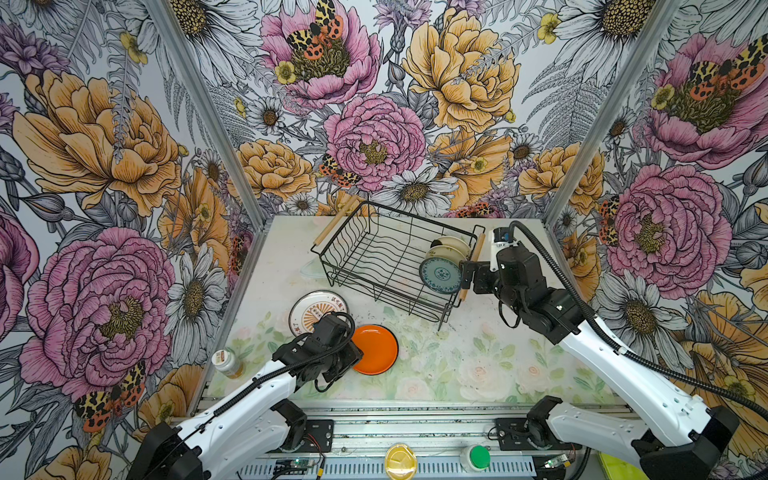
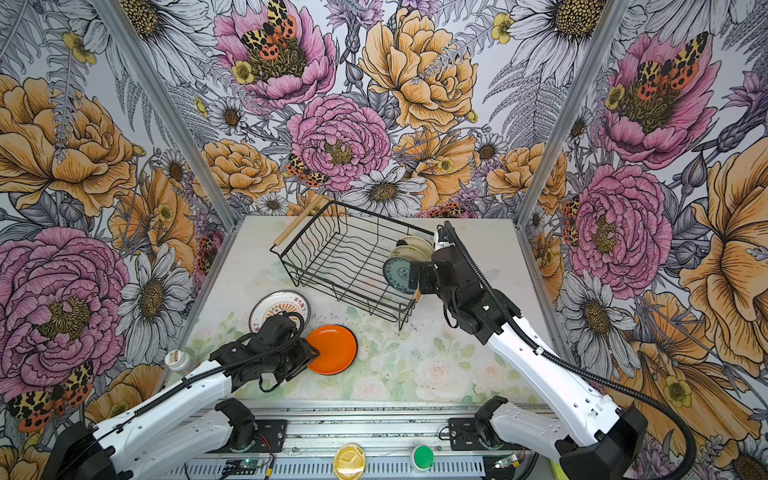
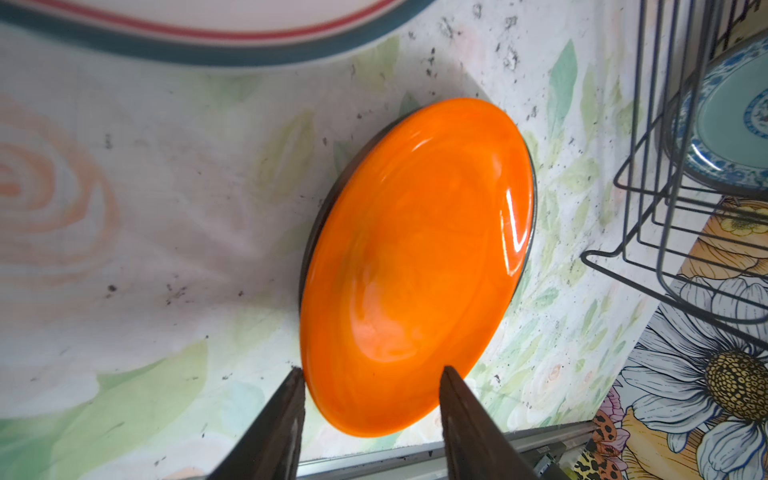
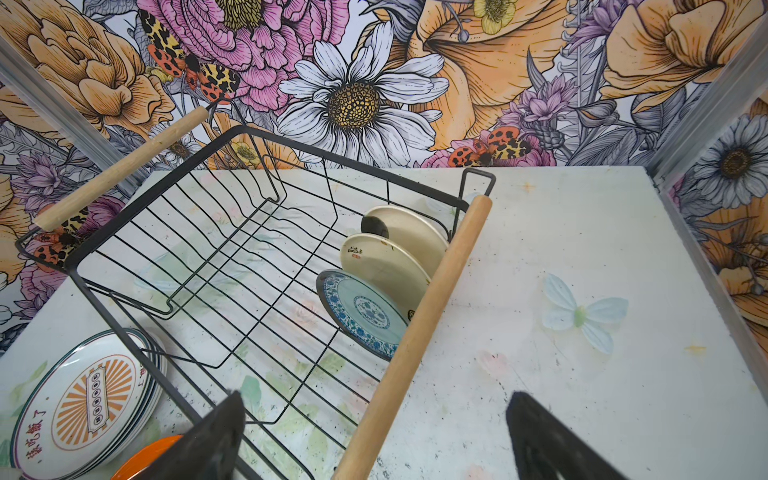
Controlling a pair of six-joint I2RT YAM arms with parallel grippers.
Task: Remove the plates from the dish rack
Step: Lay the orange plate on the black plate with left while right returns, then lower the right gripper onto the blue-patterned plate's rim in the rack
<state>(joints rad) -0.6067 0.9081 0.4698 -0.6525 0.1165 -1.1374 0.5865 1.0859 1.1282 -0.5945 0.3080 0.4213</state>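
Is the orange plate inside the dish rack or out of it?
Out. The orange plate lies on the table, apart from the dish rack; three other plates stand inside it.

Floral walls [image 1: 374,137], seemingly faded rose-print tabletop [image 1: 478,353]

Dish rack [image 1: 374,266]: rear middle of the bench [image 1: 478,353], set askew
Three plates [image 1: 441,274]: upright in the rack's right end, one behind another
Plate stack [image 1: 316,309]: on the bench, front-left of the rack
Single plate [image 1: 378,351]: flat, just right of the stack, before the rack
Bottle [image 1: 226,362]: at the bench's left front edge
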